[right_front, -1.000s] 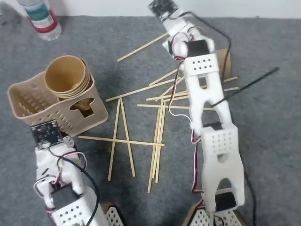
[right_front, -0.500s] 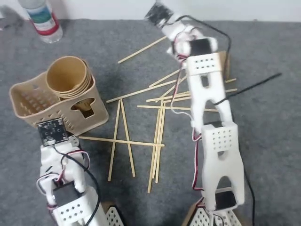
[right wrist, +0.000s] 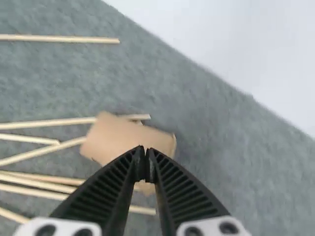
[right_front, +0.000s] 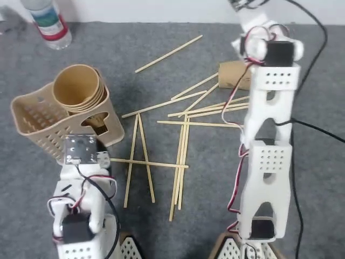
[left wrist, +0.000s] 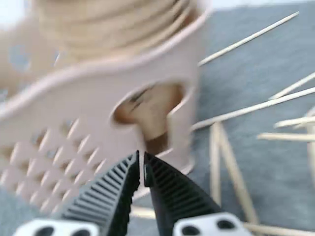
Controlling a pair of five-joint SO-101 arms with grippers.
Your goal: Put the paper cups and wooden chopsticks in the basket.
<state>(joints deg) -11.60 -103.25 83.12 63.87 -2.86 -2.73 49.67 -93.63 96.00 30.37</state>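
Note:
A beige basket point(right_front: 33, 114) stands at the left with a stack of paper cups point(right_front: 77, 86) in its right end. One more paper cup point(right_front: 232, 75) lies on its side at the back right, partly under the right arm point(right_front: 268, 91). Several wooden chopsticks point(right_front: 182, 141) lie scattered over the middle of the carpet. My left gripper point(left wrist: 141, 158) is shut and empty, close in front of the basket point(left wrist: 74, 128) below the cup stack point(left wrist: 113, 19). Also shut and empty, my right gripper point(right wrist: 144, 151) hangs over the lying cup point(right wrist: 115, 137).
A plastic bottle point(right_front: 48, 19) stands at the back left corner. The grey carpet meets a white wall point(right wrist: 236, 44) just behind the lying cup. The left arm point(right_front: 81, 183) sits at the front left, right beside the basket.
The right arm has swung to the right, uncovering the lying paper cup. The left arm has shifted right along the basket's front.

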